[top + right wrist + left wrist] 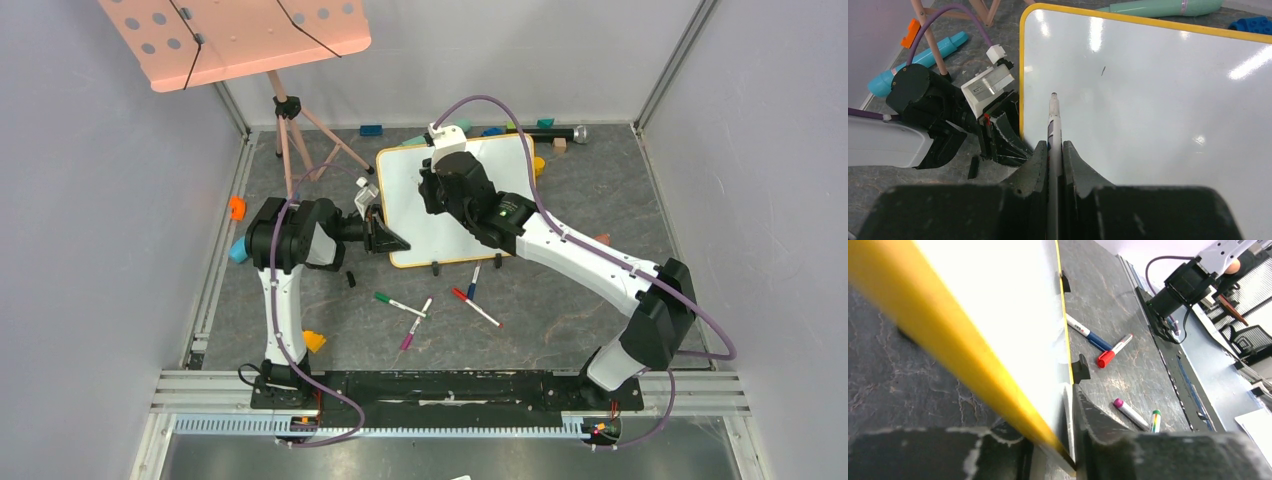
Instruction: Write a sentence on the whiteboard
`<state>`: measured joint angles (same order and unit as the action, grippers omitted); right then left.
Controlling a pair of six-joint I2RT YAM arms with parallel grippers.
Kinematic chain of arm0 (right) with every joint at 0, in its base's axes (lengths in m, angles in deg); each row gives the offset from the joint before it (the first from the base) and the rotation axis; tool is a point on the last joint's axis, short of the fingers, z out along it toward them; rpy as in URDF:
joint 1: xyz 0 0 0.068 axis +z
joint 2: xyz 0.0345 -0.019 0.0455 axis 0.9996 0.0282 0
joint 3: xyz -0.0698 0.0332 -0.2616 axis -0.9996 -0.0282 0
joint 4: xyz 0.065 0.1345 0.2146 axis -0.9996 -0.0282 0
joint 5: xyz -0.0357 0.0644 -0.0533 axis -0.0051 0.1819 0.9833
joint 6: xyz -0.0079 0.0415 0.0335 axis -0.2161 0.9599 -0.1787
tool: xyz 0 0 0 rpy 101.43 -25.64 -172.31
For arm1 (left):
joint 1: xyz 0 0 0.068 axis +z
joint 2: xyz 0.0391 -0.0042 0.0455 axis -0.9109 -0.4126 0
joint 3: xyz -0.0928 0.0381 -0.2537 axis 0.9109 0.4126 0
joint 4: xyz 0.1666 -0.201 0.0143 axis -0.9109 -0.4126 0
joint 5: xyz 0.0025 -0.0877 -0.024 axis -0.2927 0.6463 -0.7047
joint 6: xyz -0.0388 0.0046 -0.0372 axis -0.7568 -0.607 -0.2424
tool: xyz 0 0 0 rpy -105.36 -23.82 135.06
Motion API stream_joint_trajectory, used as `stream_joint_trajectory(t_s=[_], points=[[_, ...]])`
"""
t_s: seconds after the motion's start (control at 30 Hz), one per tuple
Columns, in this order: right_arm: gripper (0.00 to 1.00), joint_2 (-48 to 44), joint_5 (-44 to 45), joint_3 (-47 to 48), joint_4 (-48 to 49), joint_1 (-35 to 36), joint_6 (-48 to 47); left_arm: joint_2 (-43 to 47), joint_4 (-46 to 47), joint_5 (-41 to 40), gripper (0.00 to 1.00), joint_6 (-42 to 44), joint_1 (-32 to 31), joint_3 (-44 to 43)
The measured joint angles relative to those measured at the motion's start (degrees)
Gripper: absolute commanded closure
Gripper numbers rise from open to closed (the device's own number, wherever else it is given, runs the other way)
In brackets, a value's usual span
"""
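Note:
The whiteboard (410,215) lies on the table, glossy white with a yellow rim. My left gripper (385,238) is shut on its left edge; in the left wrist view the rim (923,315) runs between the jaws of the left gripper (1065,440). My right gripper (432,195) hovers over the board's left part, shut on a marker (1054,125) whose tip points at the board (1148,110). The board carries no letters, only one short dark stroke (1103,71). The right arm hides the board's middle in the top view.
Loose markers lie in front of the board: green-capped (400,303), pink (415,322), red (477,307), blue (473,280). A pink music-stand tray (240,35) on a tripod (295,130) stands back left. Toys line the back edge (540,128). A teal tube (238,250) lies left.

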<state>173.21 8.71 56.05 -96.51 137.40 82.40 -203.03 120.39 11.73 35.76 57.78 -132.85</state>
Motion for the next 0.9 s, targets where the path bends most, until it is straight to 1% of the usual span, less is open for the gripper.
stream_joint_trajectory(t_s=[0.03,0.07,0.1,0.33,0.6,0.9], points=[[1.0,0.0,0.0,0.0,0.02,0.02,0.02,0.0,0.02,0.57,0.88,-0.31,-0.02,0.0],[1.0,0.0,0.0,0.0,0.02,0.02,0.04,0.0,-0.28,0.96,0.92,-1.49,-0.04,0.02],[1.0,0.0,0.0,0.0,0.02,0.02,0.09,0.02,-0.52,1.18,0.98,-2.8,-0.07,0.07],[1.0,0.0,-0.02,0.0,0.11,0.02,0.48,0.02,-0.52,1.53,0.98,-4.66,-0.04,0.15],[1.0,0.15,-0.02,0.02,0.11,0.02,0.72,0.04,-0.52,1.42,0.98,-4.63,-0.04,0.26],[1.0,6.1,-0.04,5.95,-0.74,0.55,2.49,0.7,-0.46,-1.27,0.98,-4.42,0.02,2.47]])
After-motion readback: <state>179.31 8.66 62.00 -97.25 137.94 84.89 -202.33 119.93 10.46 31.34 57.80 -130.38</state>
